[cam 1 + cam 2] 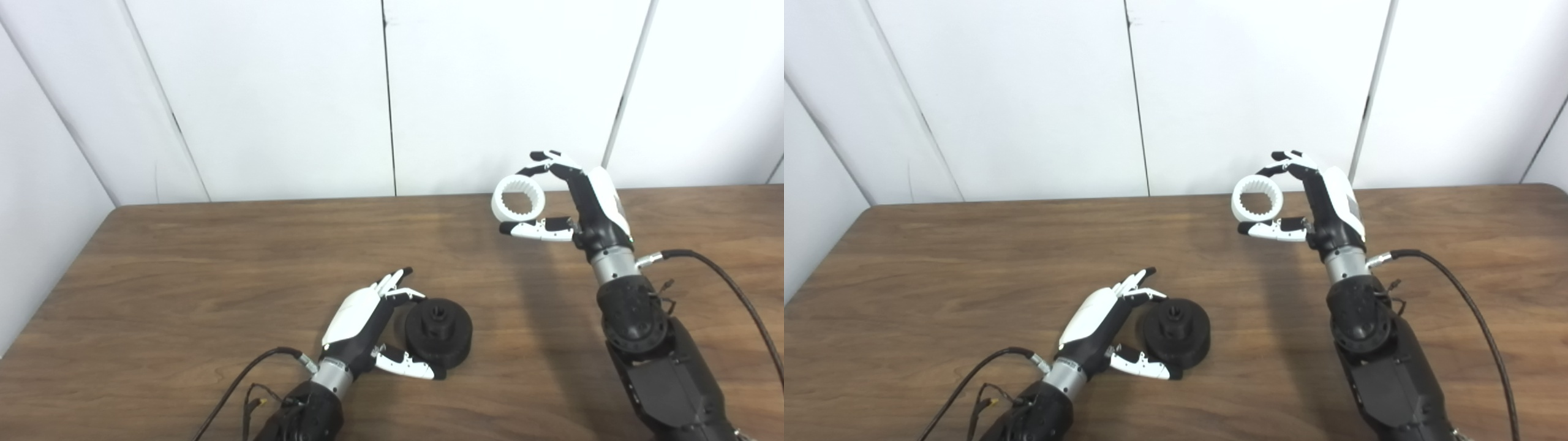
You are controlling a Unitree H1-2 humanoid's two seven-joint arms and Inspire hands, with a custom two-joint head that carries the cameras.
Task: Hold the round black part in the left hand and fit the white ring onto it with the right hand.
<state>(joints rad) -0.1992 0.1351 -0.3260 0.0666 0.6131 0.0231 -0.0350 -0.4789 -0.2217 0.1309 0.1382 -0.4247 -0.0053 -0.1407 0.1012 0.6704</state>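
Right robot hand [566, 202] holds white ring [519, 198] aloft, near table's [184, 275] far edge

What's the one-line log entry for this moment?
left hand: cupped around round black part on table | right hand: holds white ring raised, apart from part | ring: not yet fitted

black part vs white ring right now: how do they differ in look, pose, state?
The round black part is a solid dark disc with a raised hub; the white ring is hollow, toothed inside. The black part lies flat on the table; the ring is held up, tilted on edge. The left hand only cups the black part, open; the right hand pinches the ring. Both are round.
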